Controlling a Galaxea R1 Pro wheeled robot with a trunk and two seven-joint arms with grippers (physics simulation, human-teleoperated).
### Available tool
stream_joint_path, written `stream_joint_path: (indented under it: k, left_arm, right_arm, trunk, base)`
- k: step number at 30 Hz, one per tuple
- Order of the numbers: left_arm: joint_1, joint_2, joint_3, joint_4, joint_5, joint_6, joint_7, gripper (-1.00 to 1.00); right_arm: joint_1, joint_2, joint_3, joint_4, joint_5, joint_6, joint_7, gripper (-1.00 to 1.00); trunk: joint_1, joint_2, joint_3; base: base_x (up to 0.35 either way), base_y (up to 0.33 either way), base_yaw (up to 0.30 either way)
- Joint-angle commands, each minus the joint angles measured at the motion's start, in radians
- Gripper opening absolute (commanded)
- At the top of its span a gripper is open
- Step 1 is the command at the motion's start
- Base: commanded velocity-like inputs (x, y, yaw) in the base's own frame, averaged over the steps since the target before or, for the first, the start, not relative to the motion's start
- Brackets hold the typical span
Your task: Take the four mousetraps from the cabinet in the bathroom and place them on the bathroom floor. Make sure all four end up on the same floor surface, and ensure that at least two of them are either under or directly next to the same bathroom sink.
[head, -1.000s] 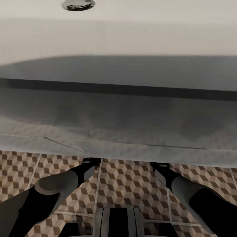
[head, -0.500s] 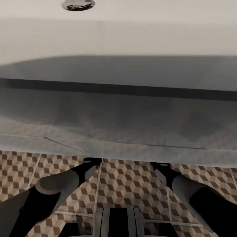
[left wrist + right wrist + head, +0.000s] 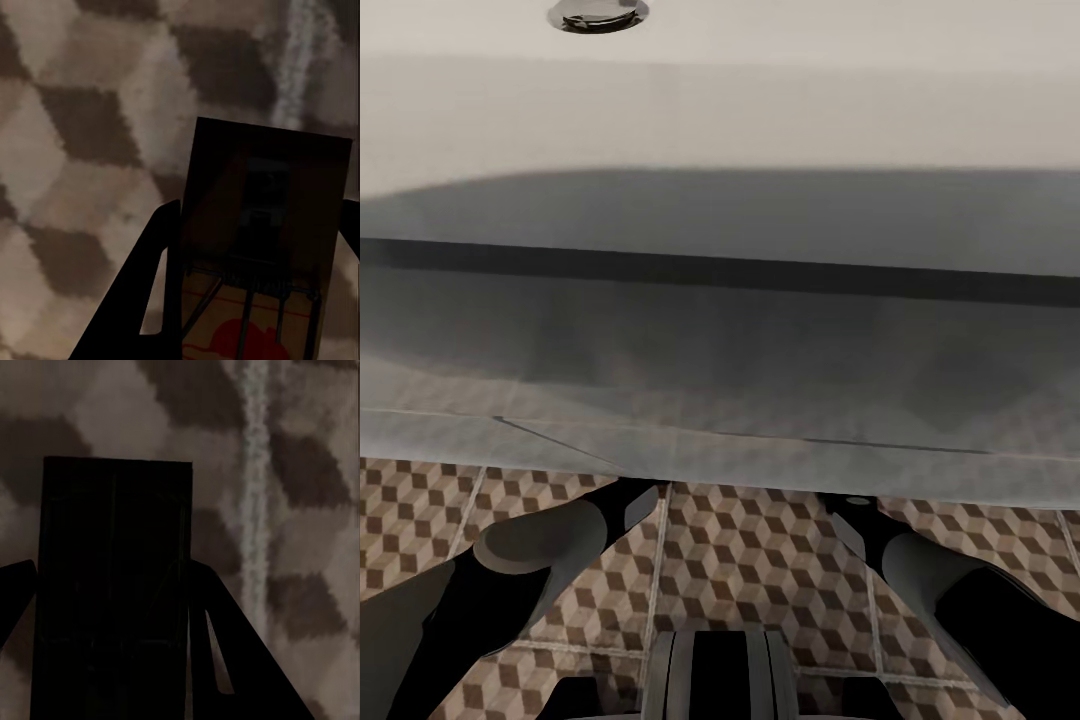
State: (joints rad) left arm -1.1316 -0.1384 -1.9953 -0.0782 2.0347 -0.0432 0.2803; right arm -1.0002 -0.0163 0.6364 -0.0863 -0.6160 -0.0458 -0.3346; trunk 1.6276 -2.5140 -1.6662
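Mousetrap (image 3: 262, 247) lengthwise along left gripper (image 3: 255, 300)

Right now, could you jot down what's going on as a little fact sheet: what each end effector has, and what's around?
left end effector: shut on a mousetrap with a red print, over the bathroom floor
right end effector: shut on a second mousetrap, dark, beside a pale grout line
ahead: white sink with chrome drain
both arms: reaching under the sink's front edge
floor pattern: brown, beige and cream cubes
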Motion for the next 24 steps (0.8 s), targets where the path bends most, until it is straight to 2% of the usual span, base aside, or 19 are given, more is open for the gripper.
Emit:
stream_joint_path:
  k: [1,24]
  left_arm:
    - [-0.001,0.000,-0.008,-0.004,0.007,-0.004,0.008,-1.00]
    - [0.000,0.000,-0.007,-0.011,0.005,-0.005,0.007,-1.00]
  right_arm:
    - [0.000,0.000,0.008,0.000,-0.013,-0.007,-0.003,-1.00]
    - [0.000,0.002,0.009,-0.006,-0.011,-0.017,-0.003,-1.00]
  trunk:
    - [0.000,0.000,0.000]
    - [0.000,0.000,0.000]
  base:
    - [0.000,0.000,0.000]
    - [0.000,0.000,0.000]
